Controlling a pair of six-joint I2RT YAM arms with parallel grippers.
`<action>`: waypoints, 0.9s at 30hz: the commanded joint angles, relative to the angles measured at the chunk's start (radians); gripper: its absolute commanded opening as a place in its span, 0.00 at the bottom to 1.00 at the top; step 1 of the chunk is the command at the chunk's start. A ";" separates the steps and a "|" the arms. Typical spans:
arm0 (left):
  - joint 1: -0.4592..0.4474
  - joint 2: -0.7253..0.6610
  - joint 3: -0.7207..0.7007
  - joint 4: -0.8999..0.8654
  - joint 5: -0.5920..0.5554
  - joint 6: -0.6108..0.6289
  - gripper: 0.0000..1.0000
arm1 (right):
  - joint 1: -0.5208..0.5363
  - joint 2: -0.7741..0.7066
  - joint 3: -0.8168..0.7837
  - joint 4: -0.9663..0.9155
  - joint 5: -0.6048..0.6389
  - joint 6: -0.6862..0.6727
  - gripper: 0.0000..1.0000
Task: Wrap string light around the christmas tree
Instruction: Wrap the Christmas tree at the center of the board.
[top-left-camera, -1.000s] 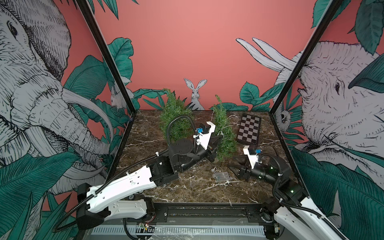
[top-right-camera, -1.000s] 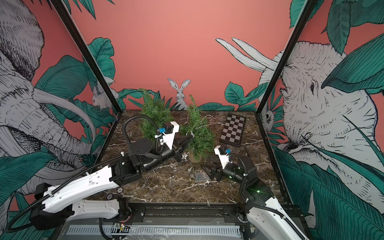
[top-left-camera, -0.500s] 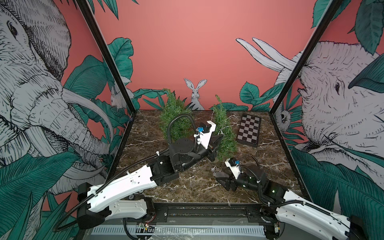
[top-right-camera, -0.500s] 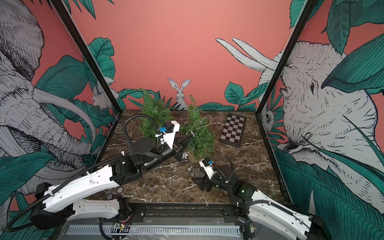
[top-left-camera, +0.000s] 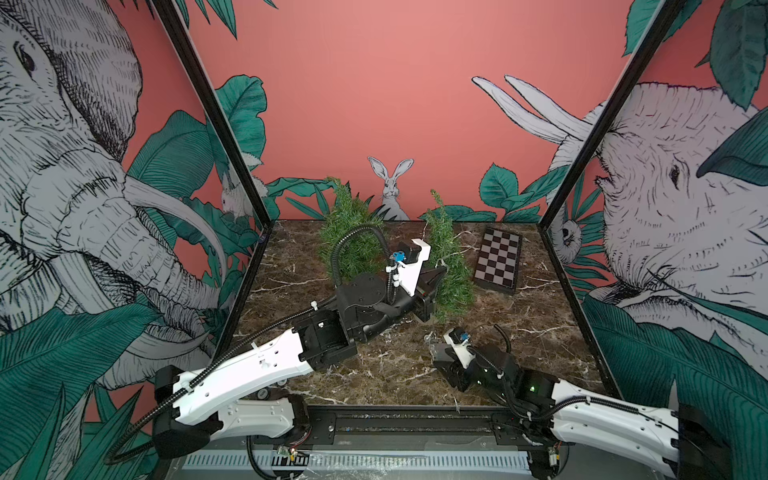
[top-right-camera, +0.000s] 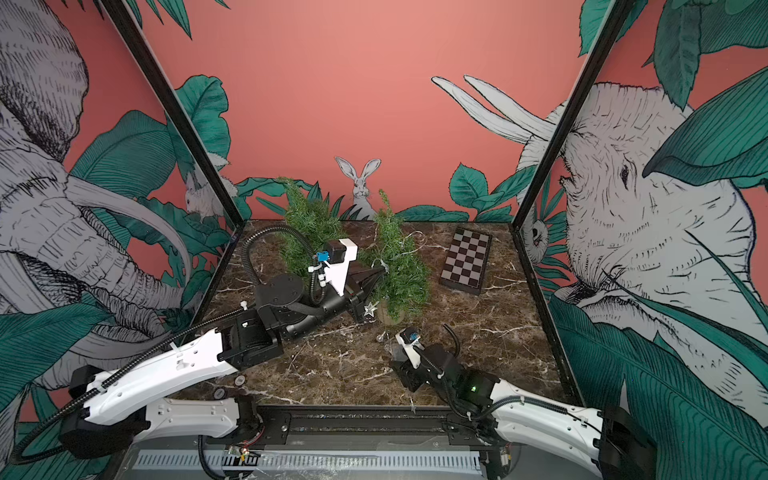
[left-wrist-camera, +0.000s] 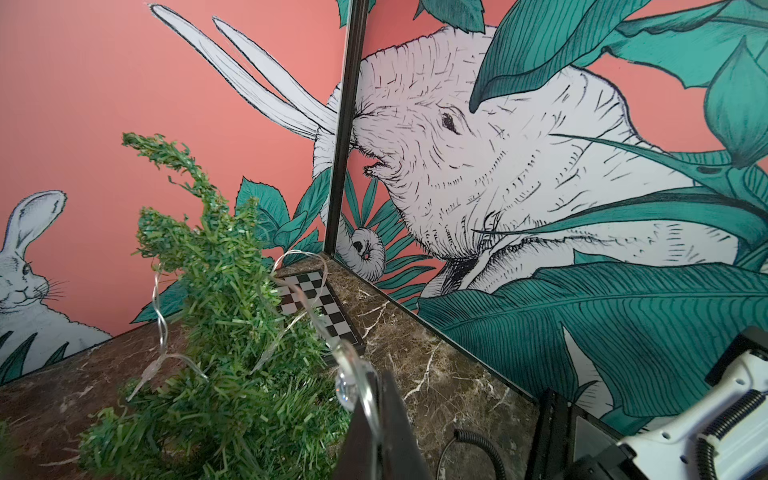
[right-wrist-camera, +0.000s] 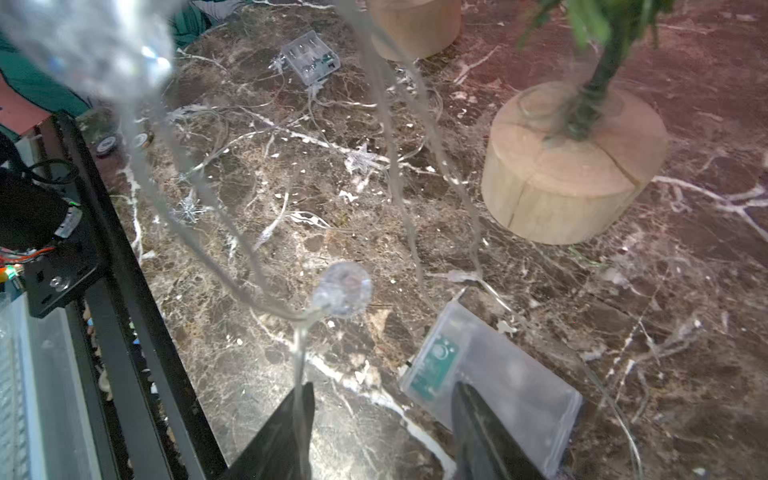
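Observation:
The christmas tree (top-left-camera: 451, 266) stands mid-table on a round wooden base (right-wrist-camera: 569, 178). Clear string light (left-wrist-camera: 299, 266) wire loops over its branches. My left gripper (left-wrist-camera: 380, 376) is shut on that wire just behind a round bead (left-wrist-camera: 345, 386), right beside the tree (left-wrist-camera: 232, 316); in a top view its tip (top-right-camera: 384, 270) touches the foliage. My right gripper (right-wrist-camera: 382, 386) hangs low near the front edge, jaws apart. One strand with a bead (right-wrist-camera: 343, 289) runs along one finger (right-wrist-camera: 301, 399). A clear battery box (right-wrist-camera: 498, 382) lies on the table under the jaws.
A second green tree (top-left-camera: 349, 237) stands at the back left, its base (right-wrist-camera: 415, 25) close by. A folded chessboard (top-left-camera: 498, 259) lies back right. Another clear battery box (right-wrist-camera: 311, 56), loose wire and star ornaments (top-right-camera: 370, 308) litter the marble. The black front rail (right-wrist-camera: 124, 270) is close.
My right arm swung from the right of the tree to the front centre and dropped low over the battery box, its jaws narrowing. The left arm has stayed put.

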 joint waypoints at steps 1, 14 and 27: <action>-0.004 -0.010 0.033 0.012 -0.027 -0.021 0.00 | 0.009 -0.028 0.012 0.030 0.084 0.009 0.29; -0.004 -0.075 -0.043 0.024 -0.151 -0.041 0.00 | 0.011 -0.311 0.236 -0.357 0.338 0.011 0.00; -0.004 -0.140 -0.102 0.019 -0.213 -0.045 0.00 | 0.011 -0.378 0.520 -0.484 0.329 -0.286 0.00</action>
